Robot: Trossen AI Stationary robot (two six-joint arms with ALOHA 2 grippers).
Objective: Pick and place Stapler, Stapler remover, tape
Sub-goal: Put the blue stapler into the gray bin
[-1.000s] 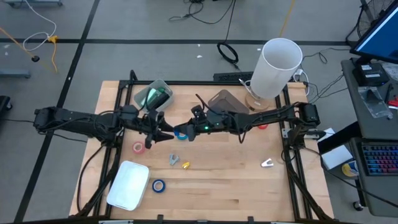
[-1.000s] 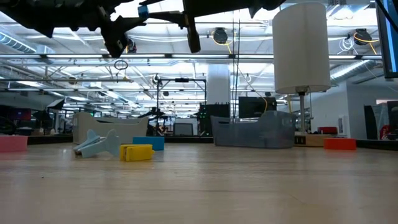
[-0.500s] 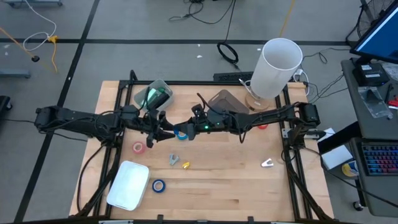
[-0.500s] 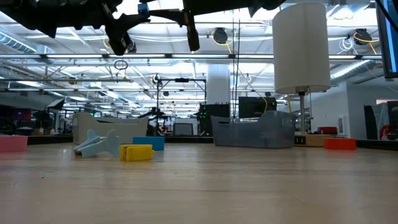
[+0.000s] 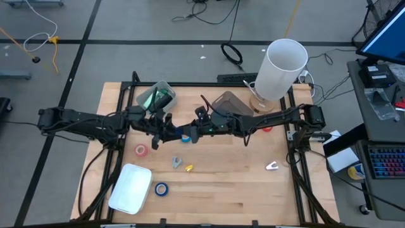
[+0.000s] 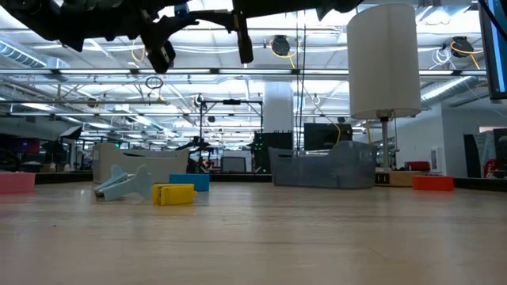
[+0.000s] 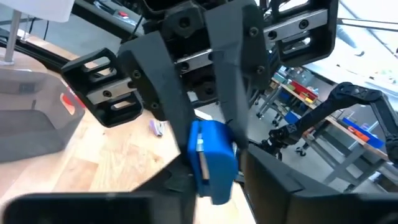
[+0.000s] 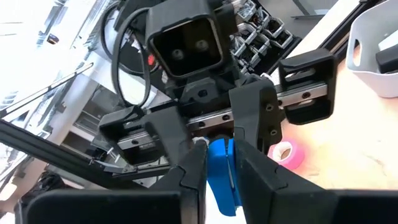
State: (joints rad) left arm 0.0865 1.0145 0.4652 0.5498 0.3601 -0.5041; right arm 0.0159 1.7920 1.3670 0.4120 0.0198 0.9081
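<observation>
**Blue stapler between two grippers above the table**

High view: Two dark arms meet near the middle of the frame, above a wooden table (image 5: 240,190). The left gripper (image 5: 169,132) and the right gripper (image 5: 190,133) face each other, with a blue stapler between them. This looks like a hand-over step. A pink tape roll (image 5: 140,151) lies left of centre, and a blue roll (image 5: 161,188) lies lower down, beside a white bin (image 5: 130,189) at lower left. A grey staple remover (image 5: 176,162) and a small yellow stapler (image 5: 188,168) sit just below centre. A green-tinted bin (image 5: 156,97) and a dark bin (image 5: 226,102) stand along the upper edge, near a tall white cylinder (image 5: 283,67).

Low view: Both arms cross the top of the frame, well clear of the tabletop. The held stapler shows only as a blue speck at upper left.

Left wrist view: The right gripper's fingers (image 7: 163,93) are clenched on the blue stapler's sides. The left gripper's own fingers flank the stapler at the bottom of the frame; whether they have gripped it cannot be told.

Right wrist view: The blue stapler sits at lower centre, pinched between the right gripper's own fingers, with the left gripper facing it just beyond.

The stapler is small and rigid. Judged from this, the next move calls for the left gripper to clamp firmly before the right one lets go.
</observation>
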